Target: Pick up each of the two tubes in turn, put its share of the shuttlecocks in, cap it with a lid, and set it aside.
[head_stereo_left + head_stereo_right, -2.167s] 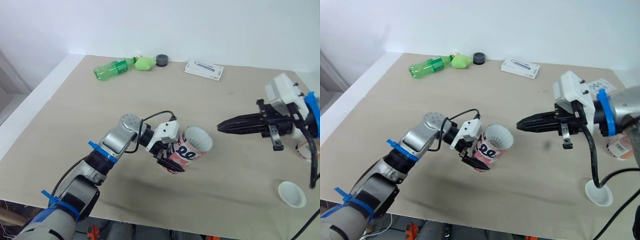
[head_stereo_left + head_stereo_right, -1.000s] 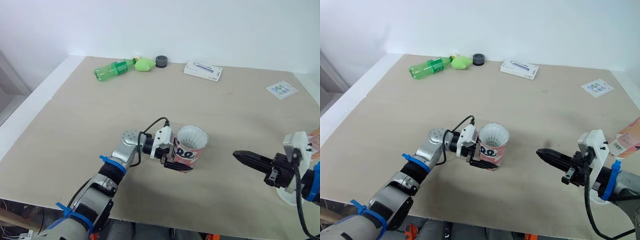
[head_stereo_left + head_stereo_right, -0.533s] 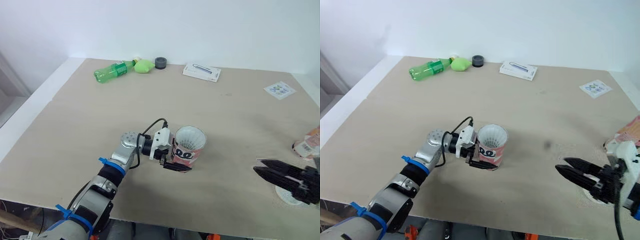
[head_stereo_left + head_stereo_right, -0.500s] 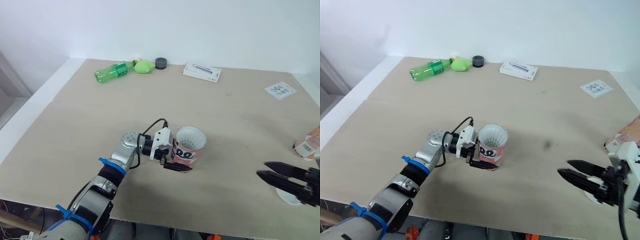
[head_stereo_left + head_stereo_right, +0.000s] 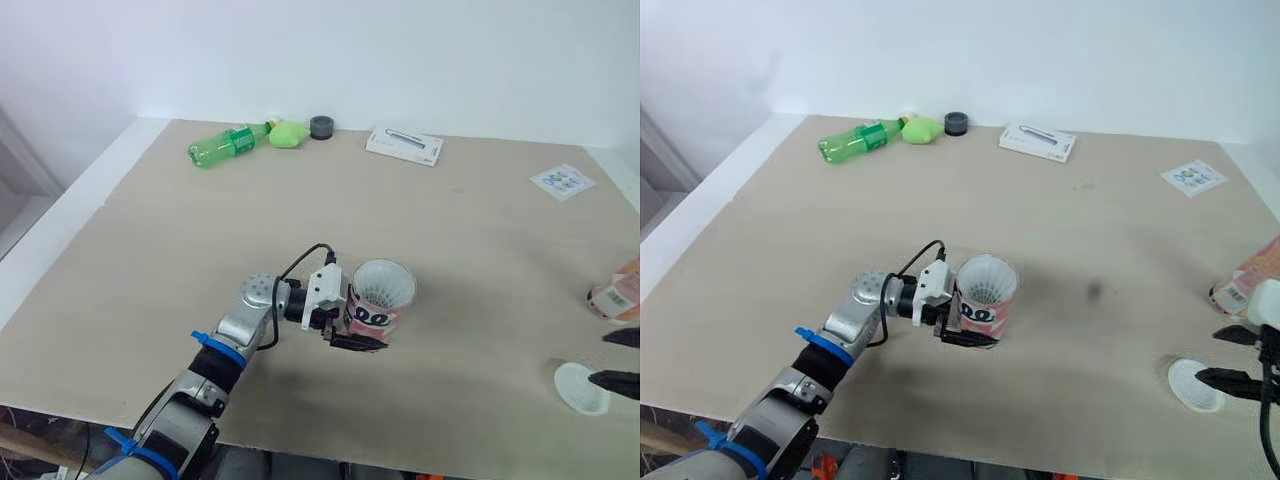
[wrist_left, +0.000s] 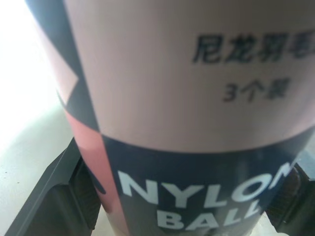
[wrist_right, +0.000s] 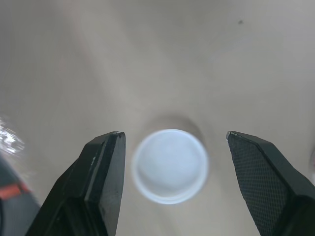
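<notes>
1. Jaws of our left gripper (image 5: 362,322) are closed on the pink and dark tube (image 5: 381,303), just below the middle of the left eye frame. One black finger (image 5: 357,343) runs along the tube's lower side.
2. We see the tube leaning a little with its mouth upward. A white shuttlecock (image 5: 384,284) sits inside the rim.
3. In the left wrist view, the tube's printed wall stands between the two dark pads (image 6: 54,196) and touches both.
4. Jaws of our right gripper (image 7: 173,133) stand wide apart and hold nothing. In the eye views its two black fingertips come in at the lower right edge of the frame.
5. We find the white lid (image 7: 170,166) lying flat on the table (image 5: 180,250). In the right wrist view it sits between the two spread fingers, with bare table on either side of it. We cannot tell how high the gripper hangs above it.
6. At the right edge of the left eye frame, just above the right gripper, we see the second tube (image 5: 618,295). It is partly cut off, and we cannot tell whether it lies flat or leans.
7. Along the top of the frame, well apart from both grippers, are four things: a green bottle (image 5: 225,140) on its side, a green lump (image 5: 290,131) just beside it, a dark round cap (image 5: 321,126) and a flat white box (image 5: 404,146).
8. A small printed card (image 5: 561,181) lies in the upper right of the frame.
</notes>
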You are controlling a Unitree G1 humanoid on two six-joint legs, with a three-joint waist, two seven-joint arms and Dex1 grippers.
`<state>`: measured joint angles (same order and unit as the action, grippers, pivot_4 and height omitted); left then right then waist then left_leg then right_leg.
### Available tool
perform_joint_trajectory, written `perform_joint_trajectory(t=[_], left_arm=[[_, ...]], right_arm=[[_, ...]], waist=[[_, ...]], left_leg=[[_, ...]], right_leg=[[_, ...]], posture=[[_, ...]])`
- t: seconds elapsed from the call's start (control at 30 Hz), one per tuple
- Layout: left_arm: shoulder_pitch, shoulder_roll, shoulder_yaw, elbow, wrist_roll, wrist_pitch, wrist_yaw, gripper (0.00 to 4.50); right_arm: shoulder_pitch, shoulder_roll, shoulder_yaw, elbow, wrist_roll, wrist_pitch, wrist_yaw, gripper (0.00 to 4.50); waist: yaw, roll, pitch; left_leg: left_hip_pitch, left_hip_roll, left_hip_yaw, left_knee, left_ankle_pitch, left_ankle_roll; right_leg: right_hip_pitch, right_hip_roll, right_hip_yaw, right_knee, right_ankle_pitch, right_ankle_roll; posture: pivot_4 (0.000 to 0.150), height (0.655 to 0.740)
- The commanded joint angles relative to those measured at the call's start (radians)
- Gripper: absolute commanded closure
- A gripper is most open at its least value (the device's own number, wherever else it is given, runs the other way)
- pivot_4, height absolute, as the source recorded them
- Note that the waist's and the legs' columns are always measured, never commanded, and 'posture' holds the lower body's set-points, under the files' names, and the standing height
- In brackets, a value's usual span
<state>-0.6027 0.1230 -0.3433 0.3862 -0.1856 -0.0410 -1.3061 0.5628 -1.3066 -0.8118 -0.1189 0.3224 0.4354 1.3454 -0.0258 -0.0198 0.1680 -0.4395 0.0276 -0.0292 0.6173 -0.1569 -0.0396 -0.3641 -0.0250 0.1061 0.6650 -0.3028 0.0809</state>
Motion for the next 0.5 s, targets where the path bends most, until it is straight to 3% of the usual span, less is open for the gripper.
perform_joint_trajectory(t=[0.03,0.5], left_arm=[[0.044,0.022,-0.063,0.005,0.043,0.051,-0.004,0.77],[0.045,0.053,-0.052,-0.039,0.033,0.083,0.031,0.77]], right_arm=[[-0.105,-0.036,0.131,0.135,-0.033,-0.06,0.023,0.94],[-0.396,-0.008,0.451,0.383,-0.095,-0.129,0.038,0.94]], waist=[[0.001,0.001,0.0],[-0.007,0.004,-0.001]], left_leg=[[0.0,0.0,0.0,-0.001,-0.001,0.001],[0.003,0.001,0.0,0.001,-0.004,0.001]], right_leg=[[0.0,0.0,0.0,0.0,-0.001,-0.001],[0.002,0.001,0.001,0.001,-0.001,-0.001]], posture=[[0.15,0.7294],[0.15,0.7294]])
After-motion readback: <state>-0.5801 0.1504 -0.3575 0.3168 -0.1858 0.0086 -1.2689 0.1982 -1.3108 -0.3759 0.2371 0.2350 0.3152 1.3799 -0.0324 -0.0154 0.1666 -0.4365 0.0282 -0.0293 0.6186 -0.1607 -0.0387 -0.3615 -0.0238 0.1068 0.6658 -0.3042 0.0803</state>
